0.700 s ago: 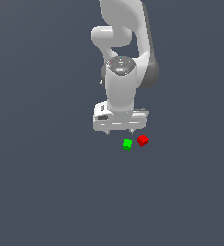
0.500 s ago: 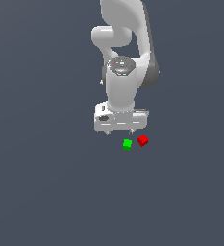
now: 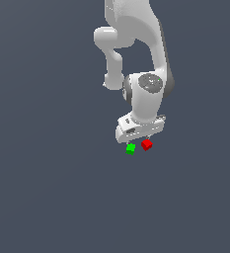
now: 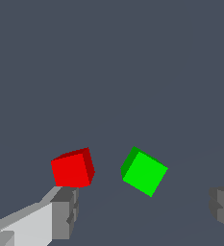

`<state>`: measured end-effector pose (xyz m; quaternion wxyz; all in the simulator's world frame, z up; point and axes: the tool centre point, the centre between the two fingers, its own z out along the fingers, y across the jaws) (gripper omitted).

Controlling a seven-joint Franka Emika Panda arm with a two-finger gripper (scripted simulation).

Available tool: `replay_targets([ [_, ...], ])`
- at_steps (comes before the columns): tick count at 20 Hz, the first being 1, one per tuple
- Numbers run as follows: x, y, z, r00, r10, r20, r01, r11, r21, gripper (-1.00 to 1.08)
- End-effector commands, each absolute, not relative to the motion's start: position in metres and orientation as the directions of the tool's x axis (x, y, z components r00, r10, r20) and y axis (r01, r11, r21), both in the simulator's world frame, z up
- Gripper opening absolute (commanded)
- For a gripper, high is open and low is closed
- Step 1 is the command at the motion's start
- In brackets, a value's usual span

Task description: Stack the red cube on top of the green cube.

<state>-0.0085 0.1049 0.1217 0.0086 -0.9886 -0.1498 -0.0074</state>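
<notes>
In the exterior view we see the white gripper [image 3: 139, 136] hanging just above two cubes: the green cube [image 3: 131, 148] sits just beside the red cube [image 3: 146, 145], to that view's left. In the wrist view, our fingers [image 4: 65, 211] are spread wide, holding nothing; the red cube [image 4: 73, 167] lies just ahead of the left finger's tip, and the green cube [image 4: 144, 171] lies apart from it, between the fingers' lines.

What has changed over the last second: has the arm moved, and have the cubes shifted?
The white gripper has come down toward the cubes and now hangs just above them, open, with nothing taken hold of. The small red cube and the small green cube stayed where they were, side by side and apart.
</notes>
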Motion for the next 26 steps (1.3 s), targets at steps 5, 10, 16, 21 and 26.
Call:
replay_targets([
  [5, -0.034, 0.158, 0.081, 0.875, 0.484, 0.004, 0.484, -0.875, -0.004, 1.00],
  [10, -0.042, 0.170, 0.070, 0.850, 0.527, 0.000, 0.527, -0.850, -0.001, 1.00],
  [16, -0.042, 0.169, 0.066, 0.852, 0.523, -0.001, 0.523, -0.852, -0.002, 1.00],
  [21, -0.043, 0.169, 0.044, 0.851, 0.525, 0.000, 0.525, -0.851, -0.001, 1.00],
  [26, -0.043, 0.169, 0.024, 0.850, 0.526, 0.000, 0.526, -0.850, 0.000, 1.00],
])
